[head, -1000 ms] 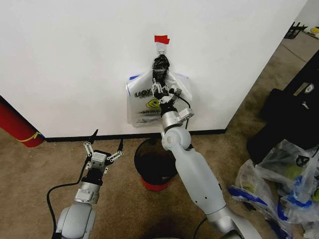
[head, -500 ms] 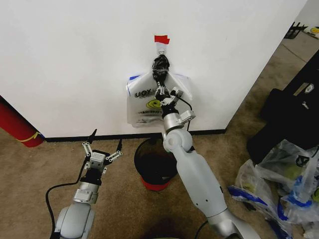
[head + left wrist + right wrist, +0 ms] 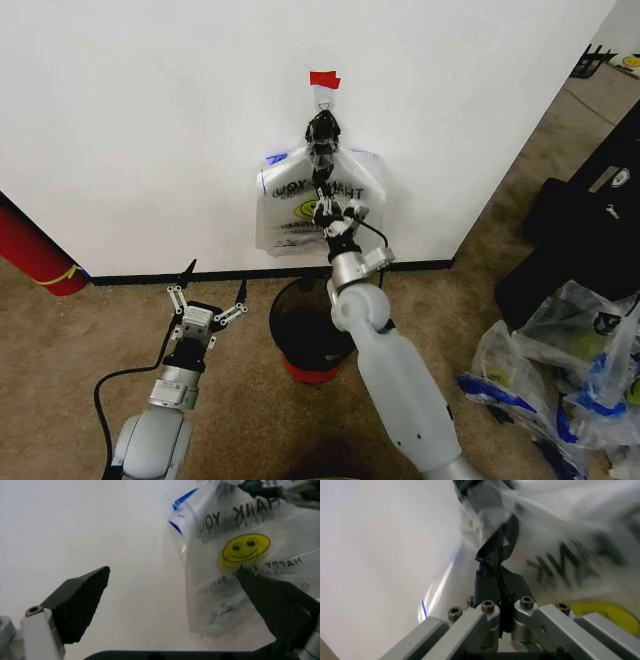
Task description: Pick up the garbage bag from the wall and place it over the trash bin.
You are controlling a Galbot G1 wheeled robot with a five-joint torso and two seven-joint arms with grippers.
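Both arms wear smooth, rounded pale-grey shells over silver ribbed metal wrist collars, with a black cable looping from the left forearm at about 7 o'clock in the head view. The left gripper [image 3: 207, 296] has thin white finger links tipped with wedge-shaped black textured pads [image 3: 82, 605]. The right gripper [image 3: 493, 561] has flat brushed-metal finger bars, round silver socket-head screws and slim black fingertips.

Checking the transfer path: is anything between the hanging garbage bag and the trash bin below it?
Nothing visible blocks it. The garbage bag hangs on the wall in the shut right gripper, and the trash bin stands open directly below. The open left gripper waits beside it.
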